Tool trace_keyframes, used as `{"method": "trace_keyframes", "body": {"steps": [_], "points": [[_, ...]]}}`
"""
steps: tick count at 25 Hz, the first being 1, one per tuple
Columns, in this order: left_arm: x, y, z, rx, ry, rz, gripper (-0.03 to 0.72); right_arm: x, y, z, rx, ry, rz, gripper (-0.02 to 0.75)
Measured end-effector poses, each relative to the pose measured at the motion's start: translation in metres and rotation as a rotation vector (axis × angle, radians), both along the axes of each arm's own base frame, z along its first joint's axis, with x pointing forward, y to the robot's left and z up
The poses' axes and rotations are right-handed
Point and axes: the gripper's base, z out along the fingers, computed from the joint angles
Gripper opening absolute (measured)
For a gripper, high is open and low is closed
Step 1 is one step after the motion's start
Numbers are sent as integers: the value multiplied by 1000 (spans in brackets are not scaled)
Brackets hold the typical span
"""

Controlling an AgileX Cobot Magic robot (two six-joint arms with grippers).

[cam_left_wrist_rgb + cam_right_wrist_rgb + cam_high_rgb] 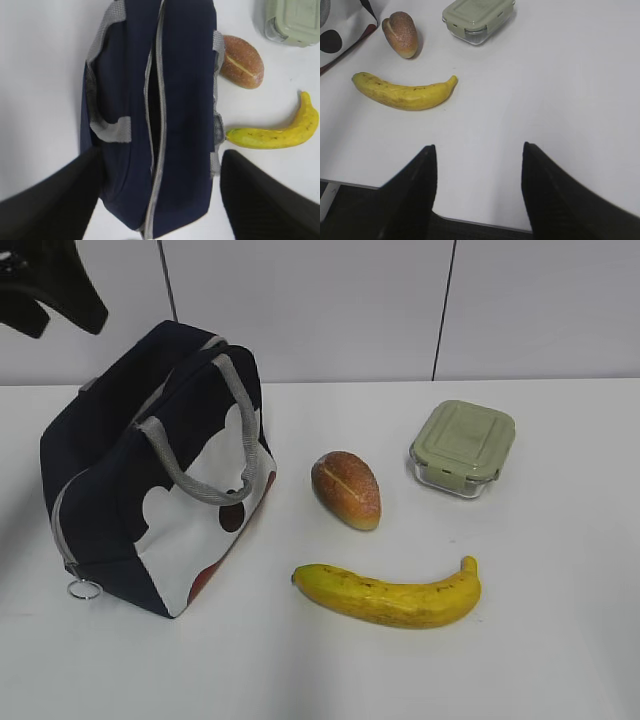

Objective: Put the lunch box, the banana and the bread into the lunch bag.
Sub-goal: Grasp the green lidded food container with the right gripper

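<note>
The boxy navy fabric lunch bag [175, 110] fills the frame's centre, its grey zipper parted. The left gripper [160, 195] straddles its lower end, jaws wide, empty. The right gripper [477, 195] gapes over bare table [560, 90], lower frame.

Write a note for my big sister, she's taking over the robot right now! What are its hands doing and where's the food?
Left gripper: open, hovering above the lunch bag, holding nothing. Its zipper is partly open.
Right gripper: open, empty, over bare table away from the food.
Banana, bread and lunch box all lie on the table beside the bag.
Done: nothing packed.
Left: put all three into the bag.
</note>
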Motion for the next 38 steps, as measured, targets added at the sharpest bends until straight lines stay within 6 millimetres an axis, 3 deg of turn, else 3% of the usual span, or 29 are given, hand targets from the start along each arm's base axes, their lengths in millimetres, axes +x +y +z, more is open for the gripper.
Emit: {"method": "trace_keyframes", "body": {"steps": [5,10,25,33,38], "points": [[41,-6,-24,33,62,-15,389,0,0,0,0,0,0,404],[60,-10,-39,35,78,-49,344,0,0,0,1,0,0,404],[77,-14,-70,50,146,-80,236,0,0,0,1,0,0,404],[77,-15,-70,38,148,-83,158,0,0,0,1,0,0,404],[77,-15,-70,32,148,-83,27,0,0,0,1,0,0,404]]}}
